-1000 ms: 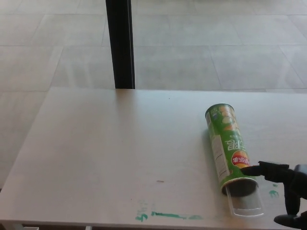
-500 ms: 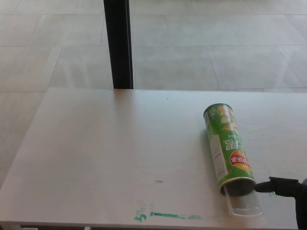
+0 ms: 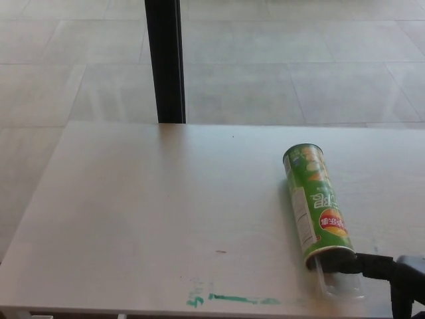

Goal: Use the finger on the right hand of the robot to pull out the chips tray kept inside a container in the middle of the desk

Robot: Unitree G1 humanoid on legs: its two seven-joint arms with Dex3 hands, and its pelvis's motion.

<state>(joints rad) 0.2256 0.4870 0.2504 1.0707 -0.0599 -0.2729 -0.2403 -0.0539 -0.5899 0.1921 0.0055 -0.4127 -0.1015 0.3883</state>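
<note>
**Finger back at the mouth of the can**

Now, far to the left of the finger: a black post (image 3: 165, 61) rising behind the desk (image 3: 146, 212), and nearer the front edge a green smear (image 3: 232, 299) of marker. No left hand in view anywhere.

Closer in, just left of and beyond the fingertip: the green chips can (image 3: 315, 206), lying on its side, lid end away, open mouth toward the front edge. Sticking out of that mouth, the clear tray (image 3: 339, 282), partly drawn, its near end directly under and beside the fingertip.

At the far right, low in the corner: the right hand (image 3: 397, 279), one finger (image 3: 362, 264) stretched flat toward the can, tip touching or nearly touching the rim above the tray. Other fingers cut off by the frame edge, so impossible to tell whether spread or curled; nothing seen clamped.

Compared with half a second ago: fingertip moved left, from the right edge of the can's mouth to in front of it; can and tray in much the same spot. Likely meaning: lining up to hook the tray again for another pull, tray only partway out, job not finished.
</note>
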